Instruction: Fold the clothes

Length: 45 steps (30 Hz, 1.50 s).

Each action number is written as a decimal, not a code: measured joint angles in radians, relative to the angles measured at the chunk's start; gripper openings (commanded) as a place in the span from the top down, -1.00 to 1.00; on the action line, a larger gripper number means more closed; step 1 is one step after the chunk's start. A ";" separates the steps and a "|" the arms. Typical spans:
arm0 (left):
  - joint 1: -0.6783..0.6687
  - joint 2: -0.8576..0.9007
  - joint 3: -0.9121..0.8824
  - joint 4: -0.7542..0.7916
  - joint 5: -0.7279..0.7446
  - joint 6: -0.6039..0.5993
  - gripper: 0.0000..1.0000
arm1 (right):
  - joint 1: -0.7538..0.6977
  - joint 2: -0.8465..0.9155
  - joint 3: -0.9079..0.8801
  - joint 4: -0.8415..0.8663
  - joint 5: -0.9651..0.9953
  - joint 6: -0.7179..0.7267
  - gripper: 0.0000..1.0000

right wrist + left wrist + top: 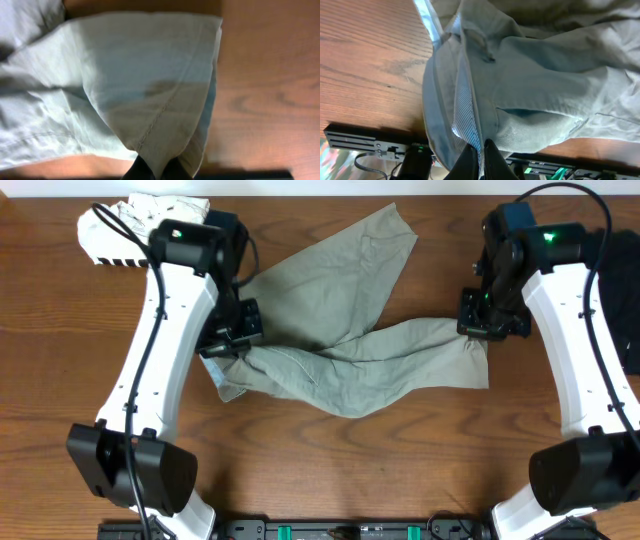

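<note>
**Both tools pinched shut on the khaki garment, cloth twisted between them**

The left tool (481, 156) is closed on a bunched edge of the khaki-grey garment (350, 330), at what looks like the waistband, where a woven lining strip and a seam run down into the fingers. The right tool (156, 169) is closed on the opposite end, at a hemmed corner whose stitched seam leads straight into the grip.

Between them the garment lies in the middle of the surface (400, 480), unfolded and crumpled. One leg stretches across to the right tool. The other flares away toward the far edge, spreading apart from the first.

Both grips look thin, each holding only an edge. In my judgement a hard pull apart could slide the cloth out of either one, more likely on the right, where little fabric sits between the fingers. The spread legs are the other risk: folding without first bringing them together would leave a lopsided bundle. The free leg may also drag toward the white garment with black stripes (125, 225), heaped at the far left corner.

The fabric is soft cotton, wrinkled, with pockets and seams showing.
</note>
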<state>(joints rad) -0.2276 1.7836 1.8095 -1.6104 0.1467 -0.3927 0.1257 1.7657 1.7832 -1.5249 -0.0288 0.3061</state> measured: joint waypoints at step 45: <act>-0.385 -0.608 -0.144 -0.001 -0.011 -0.327 0.88 | 0.000 -0.534 0.000 -0.031 0.101 0.069 0.98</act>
<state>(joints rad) -0.6125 1.1751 1.6657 -1.6115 0.1360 -0.7200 0.1257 1.2316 1.7828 -1.5558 0.0719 0.3752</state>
